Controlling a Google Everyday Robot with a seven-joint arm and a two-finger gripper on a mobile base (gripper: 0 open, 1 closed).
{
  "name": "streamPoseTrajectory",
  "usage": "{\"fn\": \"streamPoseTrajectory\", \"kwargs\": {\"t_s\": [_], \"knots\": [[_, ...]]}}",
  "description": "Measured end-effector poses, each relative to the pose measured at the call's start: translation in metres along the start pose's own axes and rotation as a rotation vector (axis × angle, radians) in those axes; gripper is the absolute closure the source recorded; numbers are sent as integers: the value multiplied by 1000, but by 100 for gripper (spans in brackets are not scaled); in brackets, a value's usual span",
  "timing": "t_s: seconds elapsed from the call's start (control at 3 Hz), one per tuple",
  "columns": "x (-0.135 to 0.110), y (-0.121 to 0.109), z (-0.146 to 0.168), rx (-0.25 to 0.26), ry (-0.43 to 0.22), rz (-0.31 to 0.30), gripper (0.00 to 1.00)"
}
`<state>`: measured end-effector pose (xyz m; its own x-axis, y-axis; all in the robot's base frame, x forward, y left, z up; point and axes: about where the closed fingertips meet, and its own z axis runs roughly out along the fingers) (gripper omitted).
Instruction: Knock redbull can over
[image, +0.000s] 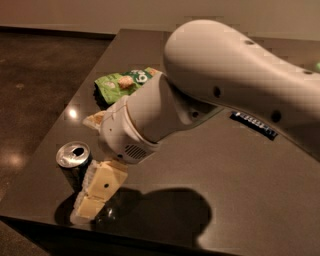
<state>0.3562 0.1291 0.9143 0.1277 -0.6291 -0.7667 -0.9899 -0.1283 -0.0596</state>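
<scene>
The redbull can (74, 162) stands upright near the front left corner of the dark table (240, 180), its silver top with the tab opening facing up. My gripper (92, 200) reaches down from the big white arm (210, 85). Its cream fingers (102, 185) are close by the can's right side. Part of the can's body is hidden behind the fingers.
A green snack bag (122, 82) lies at the back left of the table, partly behind the arm. A flat blue wrapper bar (254, 124) lies at the right, under the arm. The table's front and left edges are close to the can.
</scene>
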Motion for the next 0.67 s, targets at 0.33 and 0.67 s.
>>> {"fn": "streamPoseTrajectory", "kwargs": {"t_s": [0.33,0.67], "knots": [[-5,-3,13,-17,1,-3,0],[-7,-7,19,-37,-2,2,12]]}}
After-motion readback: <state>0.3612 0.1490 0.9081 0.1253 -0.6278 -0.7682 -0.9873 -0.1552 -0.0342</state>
